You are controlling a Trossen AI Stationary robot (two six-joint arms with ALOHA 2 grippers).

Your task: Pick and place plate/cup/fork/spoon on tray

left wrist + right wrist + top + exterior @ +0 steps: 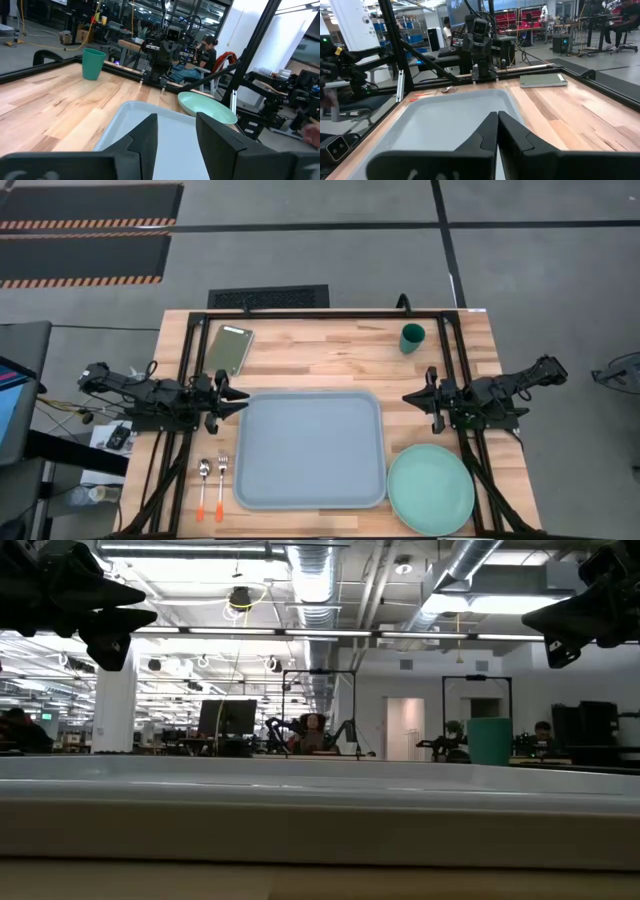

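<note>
The tray (310, 448) lies bare at the centre of the counter (330, 350). The plate (431, 489) sits just off its 4 o'clock corner, the cup (412, 337) stands well apart at 1 o'clock, and the spoon (203, 486) and fork (222, 484) lie side by side at 8 o'clock. The left end effector (238, 401) hovers at the tray's 9 o'clock edge, fingers parted and empty. The right end effector (412, 397) hovers at 3 o'clock, fingers closed on nothing
</note>
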